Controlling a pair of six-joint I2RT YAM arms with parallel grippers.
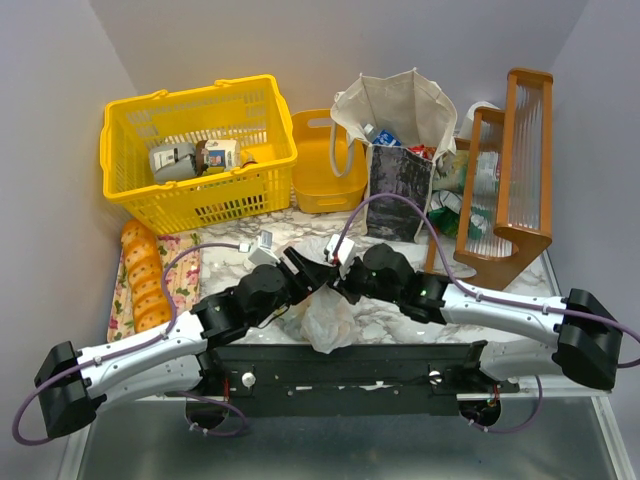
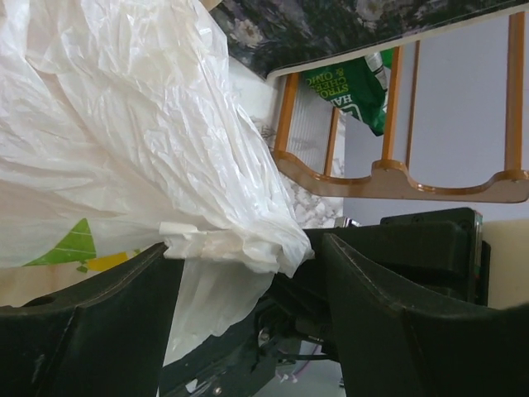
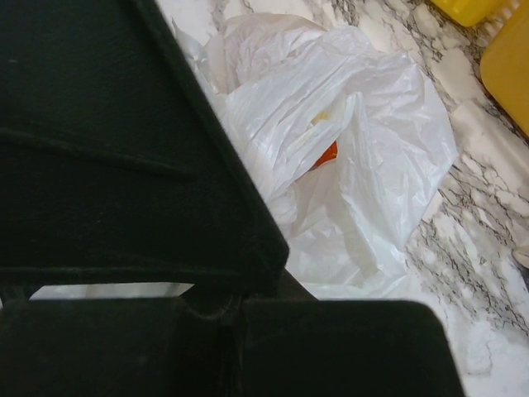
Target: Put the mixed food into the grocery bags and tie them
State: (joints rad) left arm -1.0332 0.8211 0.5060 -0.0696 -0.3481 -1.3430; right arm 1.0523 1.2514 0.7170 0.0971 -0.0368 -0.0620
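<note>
The white plastic bag [image 1: 330,318] lies crumpled on the marble between both arms. My left gripper [image 1: 312,268] is open; a bunched fold of the bag [image 2: 223,244] hangs between its fingers [image 2: 91,322]. My right gripper [image 1: 345,272] faces it tip to tip, shut [image 3: 235,308], and the bag's plastic is drawn taut to it. Something orange [image 3: 328,154] shows through the bag [image 3: 372,165]. The canvas tote [image 1: 400,110] stands open behind, holding a water bottle [image 1: 385,136] and a red packet [image 1: 425,152]. A green packet [image 2: 355,83] lies by the rack.
A yellow basket [image 1: 215,200] with grey and white cartons [image 1: 175,160] stands at the back left, with a yellow bin [image 1: 322,190] next to it. A wooden rack [image 1: 515,170] stands at the right. Bread loaves [image 1: 145,275] lie on a cloth at the left.
</note>
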